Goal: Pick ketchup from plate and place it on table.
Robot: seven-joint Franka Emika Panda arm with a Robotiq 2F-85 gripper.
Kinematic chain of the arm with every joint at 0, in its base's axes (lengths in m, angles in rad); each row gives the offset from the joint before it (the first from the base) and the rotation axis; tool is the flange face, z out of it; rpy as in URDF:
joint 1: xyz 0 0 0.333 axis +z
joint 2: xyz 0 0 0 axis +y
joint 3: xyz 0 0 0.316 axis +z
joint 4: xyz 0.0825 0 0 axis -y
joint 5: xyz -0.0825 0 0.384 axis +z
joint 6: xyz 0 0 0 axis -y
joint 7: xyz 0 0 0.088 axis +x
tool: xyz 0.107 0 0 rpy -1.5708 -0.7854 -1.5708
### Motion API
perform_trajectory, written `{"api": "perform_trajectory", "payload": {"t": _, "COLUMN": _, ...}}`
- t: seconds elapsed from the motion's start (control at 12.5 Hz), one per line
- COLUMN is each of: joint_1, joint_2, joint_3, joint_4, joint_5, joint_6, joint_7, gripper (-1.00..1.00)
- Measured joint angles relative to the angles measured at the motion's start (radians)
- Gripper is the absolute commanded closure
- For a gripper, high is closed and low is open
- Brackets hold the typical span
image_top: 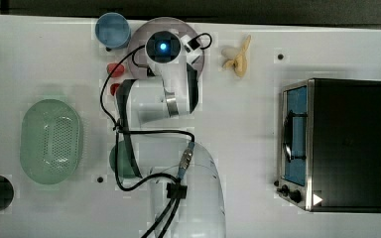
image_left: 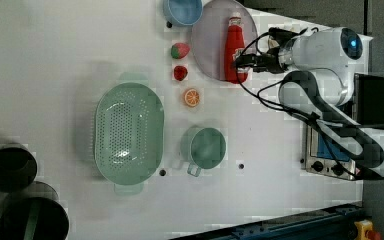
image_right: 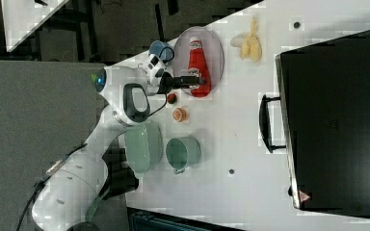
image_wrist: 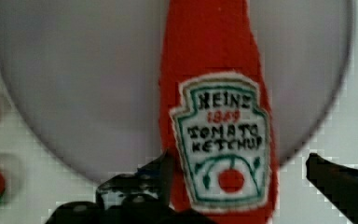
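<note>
Left view, read from left to right. Two dark round tubs (image_left: pixel 11 169) at the near-left corner of the white table (image_left: pixel 55 65). Then a green oval basket (image_left: pixel 128 131), perforated, matte plastic. Next, two red strawberries (image_left: pixel 180 50), an orange slice (image_left: pixel 192 97), a green mug (image_left: pixel 206 147) and a blue cup (image_left: pixel 182 10). Then the grey-mauve plate (image_left: pixel 205 47), flat, round, plain.

On the plate lay the ketchup (image_left: pixel 234 47): slim, red, soft-looking with a stitched white label in the wrist view, cap away from the arm, base over the plate's edge. Long axis ran along the plate, crosswise to the gripper's reach.

Right of it, the gripper (image_left: pixel 242 62), black, jaws spread wide and holding nothing, set at the bottle's lower body, one finger (image_wrist: pixel 142 179) beside the label, the other clear on the far side. Bottle between the fingers, judged ready for closing. Rightmost, a glossy white arm (image_left: pixel 325 50) and a metal oven (image_left: pixel 330 150).
</note>
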Motion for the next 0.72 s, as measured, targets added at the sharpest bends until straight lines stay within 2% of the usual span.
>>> {"api": "perform_trajectory", "payload": {"t": 0.16, "joint_1": 0.000, "joint_2": 0.026, "joint_3": 0.001, "joint_4": -0.002, "joint_5": -0.012, "joint_6": 0.072, "joint_7": -0.005, "gripper": -0.93}}
{"api": "perform_trajectory", "payload": {"t": 0.4, "joint_1": 0.001, "joint_2": 0.066, "joint_3": 0.008, "joint_4": 0.003, "joint_5": -0.009, "joint_6": 0.103, "joint_7": -0.019, "gripper": -0.23}}
{"api": "perform_trajectory", "payload": {"t": 0.72, "joint_1": 0.005, "joint_2": 0.063, "joint_3": 0.005, "joint_4": 0.003, "joint_5": -0.011, "joint_6": 0.124, "joint_7": -0.021, "gripper": -0.21}}
